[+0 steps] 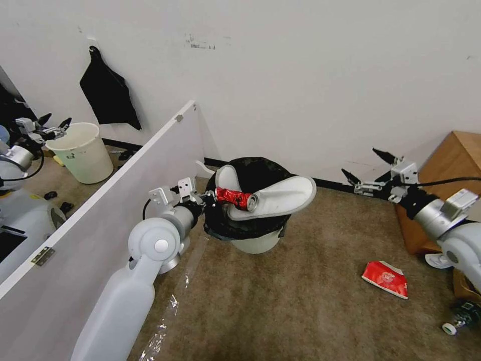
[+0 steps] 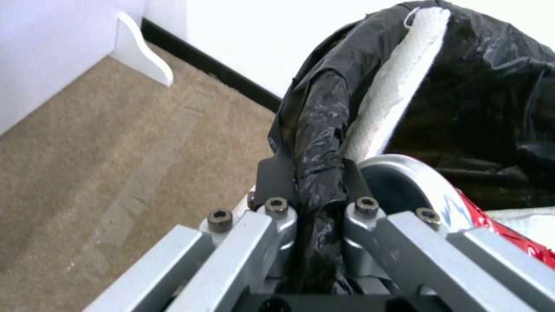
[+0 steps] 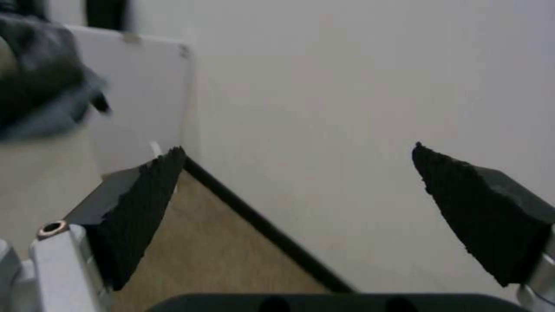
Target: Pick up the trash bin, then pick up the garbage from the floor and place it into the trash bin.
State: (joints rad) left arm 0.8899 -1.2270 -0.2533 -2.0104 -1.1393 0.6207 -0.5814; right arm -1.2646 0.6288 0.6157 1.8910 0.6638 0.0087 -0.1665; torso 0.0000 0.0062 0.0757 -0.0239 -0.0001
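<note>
Black-lined trash bin (image 1: 250, 220) at frame centre, held off the carpet (image 1: 300, 311) — left gripper (image 1: 208, 198) pinches its bagged rim. Inside: 2 white slippers (image 1: 280, 198), 1 crushed red can (image 1: 234, 197). Right gripper (image 1: 368, 170), centre-right, fingers spread wide, holding nothing. On carpet lower right: 1 flattened red cup (image 1: 386, 278), 1 bottle (image 1: 463, 317). Cup's white print unreadable.

Black-lined trash bin (image 1: 250, 200), slipper-stuffed, aloft
</note>
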